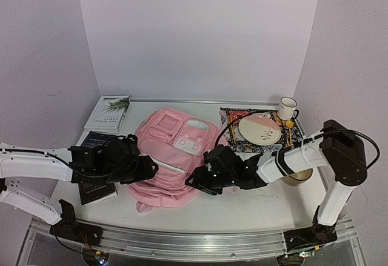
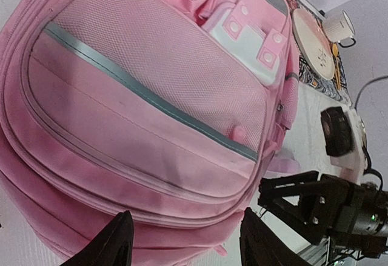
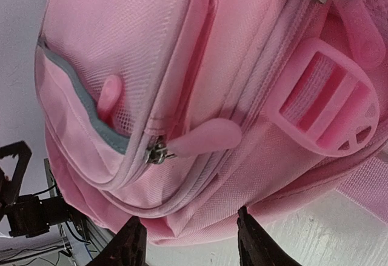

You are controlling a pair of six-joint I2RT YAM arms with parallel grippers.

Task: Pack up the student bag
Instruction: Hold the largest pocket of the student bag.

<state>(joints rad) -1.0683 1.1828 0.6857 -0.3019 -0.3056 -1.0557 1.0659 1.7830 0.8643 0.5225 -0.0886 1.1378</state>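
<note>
The pink student bag (image 1: 176, 154) lies flat in the middle of the table, front pockets up, zips shut. My left gripper (image 1: 147, 170) is open at its near left edge; in the left wrist view the fingers (image 2: 115, 242) straddle the bag's lower seam (image 2: 151, 157) without closing on it. My right gripper (image 1: 195, 184) is open at the bag's near right corner; in the right wrist view its fingertips (image 3: 130, 242) flank the bag's edge below a pink zip pull (image 3: 203, 139) and a pink buckle (image 3: 327, 102). Both grippers hold nothing.
A dark book (image 1: 96, 172) lies under the left arm at the left. A white book with a plant picture (image 1: 109, 113) lies at back left. A patterned placemat (image 1: 260, 129) with a plate (image 1: 259, 129), spoon and mug (image 1: 287, 106) sits at back right. A bowl lies behind the right arm.
</note>
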